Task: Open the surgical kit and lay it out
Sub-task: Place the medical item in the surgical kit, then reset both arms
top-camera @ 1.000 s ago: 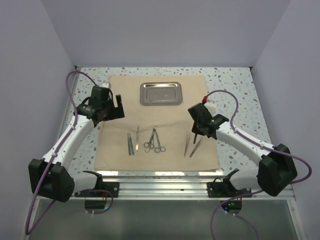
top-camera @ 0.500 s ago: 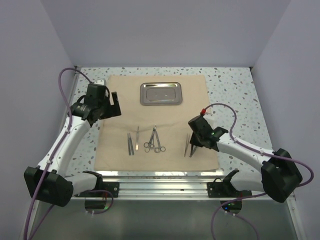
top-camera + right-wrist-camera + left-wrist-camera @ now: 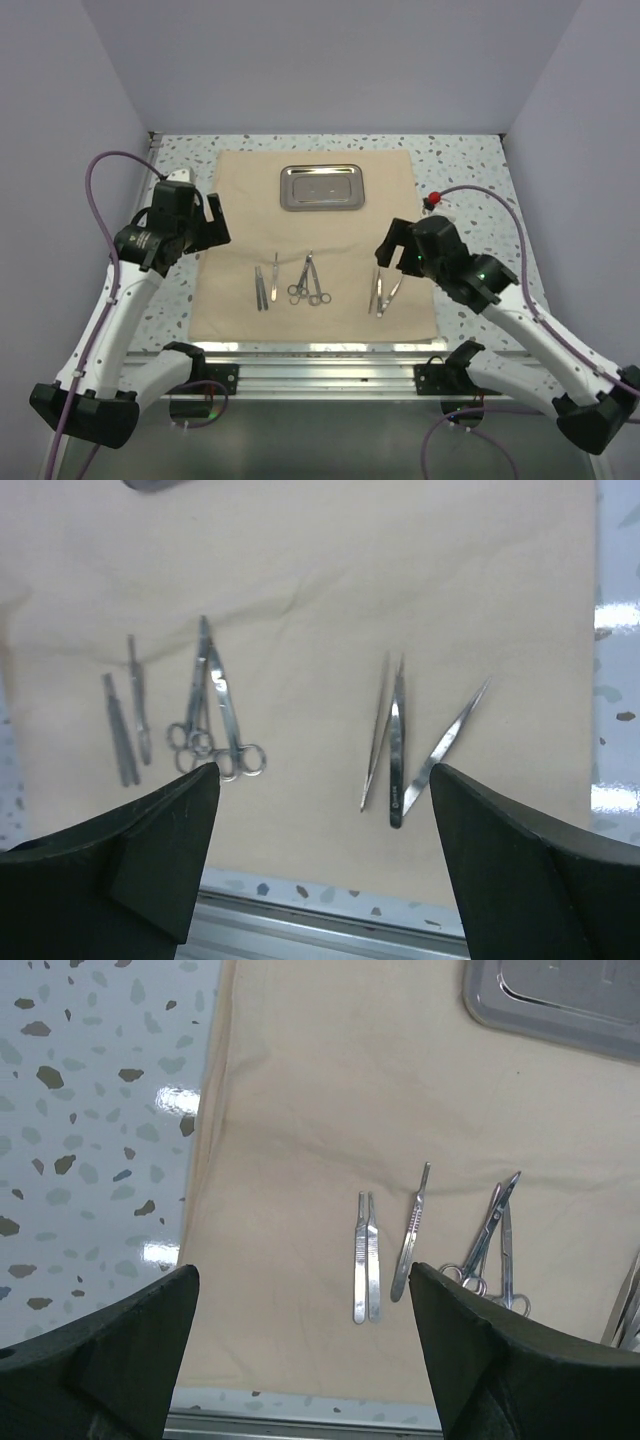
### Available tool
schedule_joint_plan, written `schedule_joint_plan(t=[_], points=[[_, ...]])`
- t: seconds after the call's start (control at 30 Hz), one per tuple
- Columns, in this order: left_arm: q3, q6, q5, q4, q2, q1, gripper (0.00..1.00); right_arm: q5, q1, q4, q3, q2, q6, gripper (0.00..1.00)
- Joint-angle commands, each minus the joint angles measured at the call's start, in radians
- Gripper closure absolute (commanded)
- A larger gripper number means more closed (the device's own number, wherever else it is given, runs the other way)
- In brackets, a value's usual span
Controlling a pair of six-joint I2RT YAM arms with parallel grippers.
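The beige cloth wrap (image 3: 315, 240) lies spread flat on the table. The steel tray (image 3: 321, 187) stands on its far middle part. Along the near half lie scalpel handles (image 3: 262, 285) (image 3: 366, 1260), ring-handled scissors (image 3: 309, 283) (image 3: 215, 720) and tweezers (image 3: 384, 292) (image 3: 397, 745), side by side. My left gripper (image 3: 215, 221) (image 3: 303, 1290) hangs open over the cloth's left edge, holding nothing. Just above and behind the tweezers my right gripper (image 3: 389, 245) (image 3: 325, 780) is open and empty.
The speckled tabletop (image 3: 470, 190) shows around the cloth. A metal rail (image 3: 320, 362) runs along the near edge by the arm bases. Walls close in at the back and both sides. Purple cables (image 3: 110, 165) loop beside each arm.
My right gripper was shut low at the tweezers; it has opened, let go and lifted back. The left arm has drawn away to the left, still open.
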Motion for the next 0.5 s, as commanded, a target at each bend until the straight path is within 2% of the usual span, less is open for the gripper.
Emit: schedule_joint_plan(t=[0.0, 0.03, 0.13, 0.33, 0.47], points=[[0.092, 0.002, -0.013, -0.052, -0.008, 0.008, 0.11, -0.075, 0.003, -0.135, 0.104, -0.138, -0.073, 0.10], [0.099, 0.005, -0.015, -0.058, -0.010, 0.008, 0.11, -0.077, 0.005, -0.207, 0.121, -0.161, -0.064, 0.08], [0.102, 0.015, -0.018, -0.078, -0.039, 0.008, 0.11, -0.147, 0.003, -0.264, 0.134, -0.262, -0.087, 0.08], [0.028, 0.004, 0.016, -0.063, -0.117, 0.008, 0.11, -0.195, 0.003, -0.286, 0.089, -0.536, -0.044, 0.05], [0.025, 0.001, 0.033, -0.052, -0.136, 0.008, 0.11, -0.184, 0.005, -0.325, 0.103, -0.633, -0.026, 0.02]])
